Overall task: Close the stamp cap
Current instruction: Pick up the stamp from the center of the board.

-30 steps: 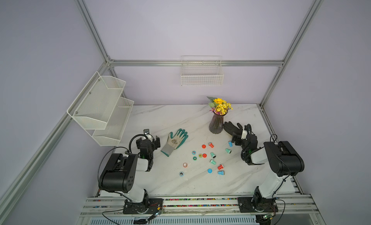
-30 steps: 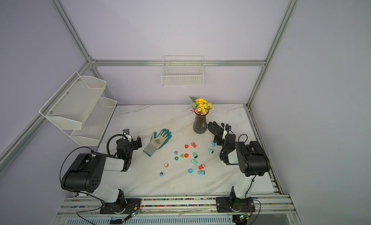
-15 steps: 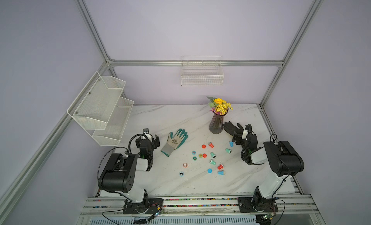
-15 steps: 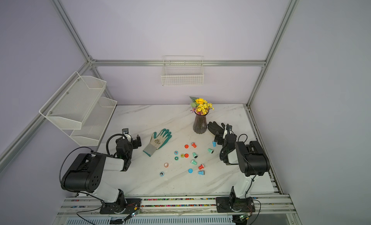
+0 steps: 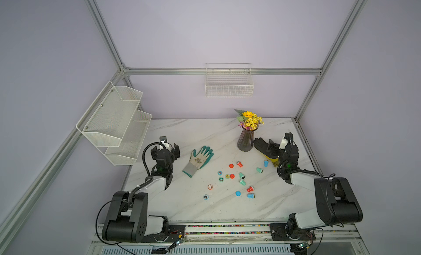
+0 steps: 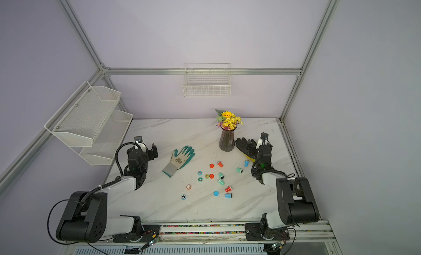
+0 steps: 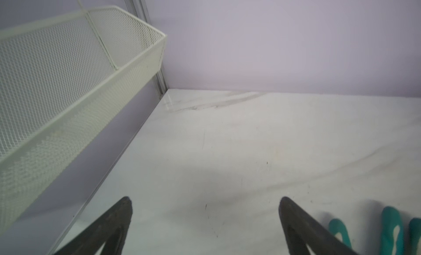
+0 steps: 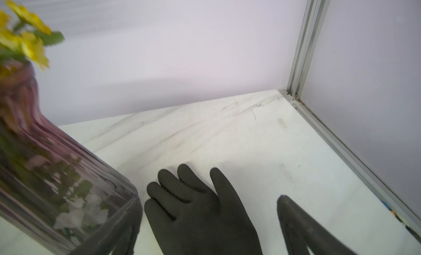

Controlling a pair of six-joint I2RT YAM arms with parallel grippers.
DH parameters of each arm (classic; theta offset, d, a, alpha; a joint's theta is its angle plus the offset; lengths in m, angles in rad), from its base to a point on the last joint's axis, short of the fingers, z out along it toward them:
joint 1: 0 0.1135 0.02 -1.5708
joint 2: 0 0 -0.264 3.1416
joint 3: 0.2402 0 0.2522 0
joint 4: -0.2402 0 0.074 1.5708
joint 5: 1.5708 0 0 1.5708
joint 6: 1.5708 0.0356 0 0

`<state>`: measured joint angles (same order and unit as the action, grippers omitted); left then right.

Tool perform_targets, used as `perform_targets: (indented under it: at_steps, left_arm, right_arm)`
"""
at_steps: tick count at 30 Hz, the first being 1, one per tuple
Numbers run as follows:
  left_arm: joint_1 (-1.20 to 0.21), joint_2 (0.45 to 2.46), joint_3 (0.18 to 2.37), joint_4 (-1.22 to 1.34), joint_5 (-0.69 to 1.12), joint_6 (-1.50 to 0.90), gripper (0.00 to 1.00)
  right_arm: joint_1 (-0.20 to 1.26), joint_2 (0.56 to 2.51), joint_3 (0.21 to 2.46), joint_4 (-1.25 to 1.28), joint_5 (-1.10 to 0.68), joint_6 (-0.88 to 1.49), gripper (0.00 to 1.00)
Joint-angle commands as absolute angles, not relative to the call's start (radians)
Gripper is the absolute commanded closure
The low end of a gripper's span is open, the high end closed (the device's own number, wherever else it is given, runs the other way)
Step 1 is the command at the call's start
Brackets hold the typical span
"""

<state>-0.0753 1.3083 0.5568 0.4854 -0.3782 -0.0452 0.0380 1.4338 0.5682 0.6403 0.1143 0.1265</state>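
Task at its outset. Stamps (image 5: 242, 175) and loose caps (image 5: 231, 166) lie scattered mid-surface (image 5: 205, 133); 0 look newly capped. The 2 grippers, left gripper (image 5: 165, 150) and right gripper (image 5: 278, 144), stand wide open, empty, well apart from them. Picking and capping are not yet begun.

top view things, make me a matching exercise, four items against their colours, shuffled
Things:
1. vase
2. glove next to the vase
3. other glove, lying alone
4. hanging wire basket

Colours:
a. white
b. black
c. purplish glass
d. teal and grey

Pairs: 1-c, 2-b, 3-d, 4-a
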Motion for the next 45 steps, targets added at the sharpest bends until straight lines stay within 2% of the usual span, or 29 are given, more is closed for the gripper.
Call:
perform_targets:
  at_steps: [1, 6, 11, 19, 22, 24, 25, 32, 38, 41, 45]
  left_arm:
    - [-0.081, 1.239, 0.688, 0.163, -0.384, -0.123, 0.0]
    - [-0.081, 1.149, 0.843, -0.152, -0.258, -0.235, 0.0]
    - [-0.081, 1.114, 0.967, -0.371, -0.102, -0.187, 0.0]
    - [-0.081, 1.044, 0.914, -0.346, -0.021, -0.117, 0.0]
    - [-0.084, 1.031, 0.895, -0.357, -0.012, -0.149, 0.0]
    - [-0.087, 1.014, 0.877, -0.36, -0.012, -0.172, 0.0]
    - [-0.092, 1.007, 0.871, -0.36, -0.014, -0.17, 0.0]
    - [-0.101, 0.996, 0.894, -0.381, -0.017, -0.173, 0.0]
    - [-0.1, 0.973, 0.89, -0.393, -0.042, -0.17, 0.0]
    - [-0.101, 0.974, 0.892, -0.396, -0.045, -0.17, 0.0]
    - [-0.101, 0.982, 0.898, -0.402, -0.043, -0.168, 0.0]
  right_arm:
    - [0.054, 1.347, 0.678, 0.257, 0.038, 0.238, 0.12]
    - [0.098, 1.234, 0.784, -0.072, -0.01, 0.291, 0.19]
    - [0.17, 1.156, 0.839, -0.308, -0.018, 0.305, 0.27]
    - [0.324, 1.184, 0.882, -0.55, -0.051, 0.301, 0.38]
    - [0.394, 1.21, 0.899, -0.624, -0.032, 0.343, 0.45]
    - [0.423, 1.216, 0.915, -0.705, 0.009, 0.444, 0.56]
    - [0.435, 1.212, 0.916, -0.733, 0.017, 0.499, 0.57]
    - [0.612, 1.167, 0.89, -0.786, 0.098, 0.726, 0.57]
    - [0.718, 1.228, 0.879, -0.82, 0.165, 0.746, 0.6]
    - [0.729, 1.252, 0.875, -0.842, 0.241, 0.768, 0.6]
    - [0.69, 1.289, 0.899, -0.795, 0.274, 0.681, 0.57]
